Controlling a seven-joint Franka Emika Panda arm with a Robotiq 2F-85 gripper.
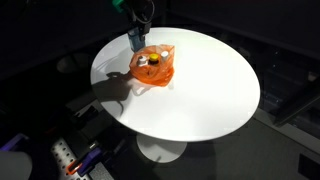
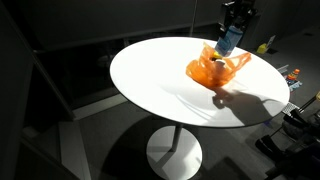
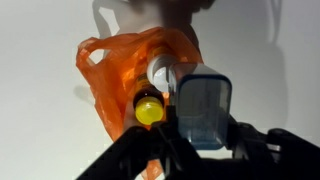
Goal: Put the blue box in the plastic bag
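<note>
My gripper [image 3: 205, 140] is shut on the blue box [image 3: 204, 108] and holds it in the air just above the orange plastic bag [image 3: 112, 75]. The bag lies open on the round white table [image 1: 200, 90] and holds a yellow-capped bottle [image 3: 149, 111] and a white-capped item [image 3: 163, 71]. In both exterior views the blue box [image 1: 135, 39] [image 2: 229, 39] hangs from the gripper [image 1: 138, 30] [image 2: 232, 28] over the bag's far edge [image 1: 153, 66] [image 2: 216, 69].
The white table [image 2: 170, 85] stands on a pedestal over a dark floor. Small colourful items lie on the floor near the table's edge [image 1: 75, 158] [image 2: 293, 75]. A dark chair or cabinet [image 2: 15, 90] stands off to one side.
</note>
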